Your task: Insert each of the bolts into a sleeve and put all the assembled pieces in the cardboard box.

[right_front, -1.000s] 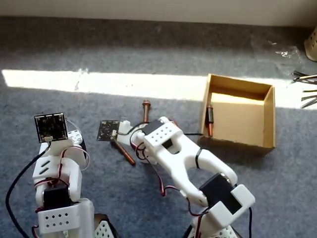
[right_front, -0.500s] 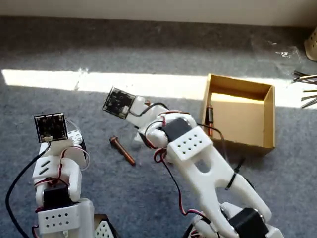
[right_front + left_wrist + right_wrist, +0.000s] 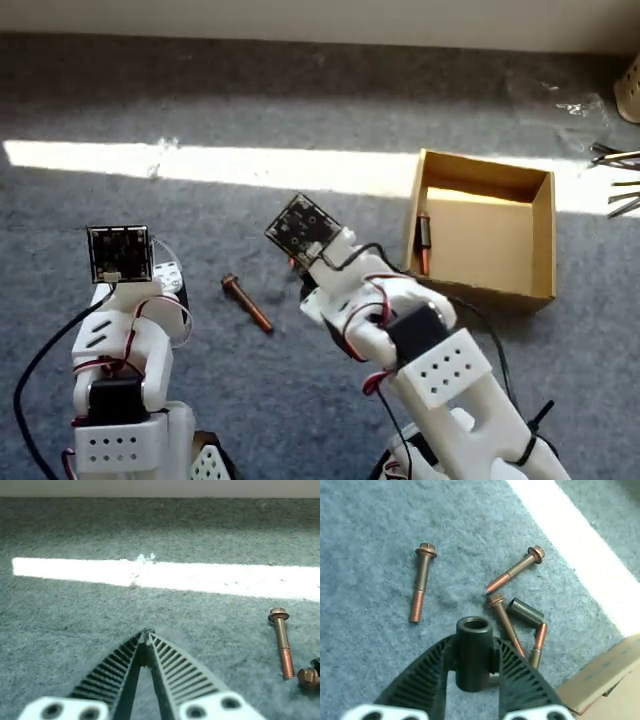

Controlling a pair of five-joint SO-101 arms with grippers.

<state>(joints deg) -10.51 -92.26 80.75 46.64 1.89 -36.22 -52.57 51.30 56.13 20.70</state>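
My right gripper [image 3: 475, 644] is clamped on a dark cylindrical metal sleeve [image 3: 475, 667]. I hold it upright, its open bore facing my wrist camera, above the grey carpet [image 3: 365, 525]. My left gripper [image 3: 146, 637] is closed and empty, its ribbed fingers [image 3: 172, 662] pressed tip to tip low over the same carpet.

Just past the held sleeve lie the loose parts. Nearest is a copper flanged bolt [image 3: 504, 622]. A second dark sleeve [image 3: 526, 612] lies on its side just beside it. A threaded copper bolt [image 3: 538, 642] runs off from that sleeve's end, and I cannot tell whether the two touch. A little farther out, an angled copper bolt [image 3: 516, 570] points its head toward the sunlit edge. A long copper bolt [image 3: 421, 582] lies alone, apart from the cluster. From the high view it sits on the carpet between my left arm [image 3: 118, 345] and my right arm [image 3: 430, 365].

Farther on, to the right of my right wrist, stands the open cardboard box [image 3: 540, 240]. Inside, against its left wall, lies an assembled piece [image 3: 423, 240], a copper bolt through a dark sleeve.

Beyond all this a bright strip of sunlight [image 3: 200, 165] crosses the carpet. At the far right edge lie some thin rods [image 3: 618, 180], too small to make out.
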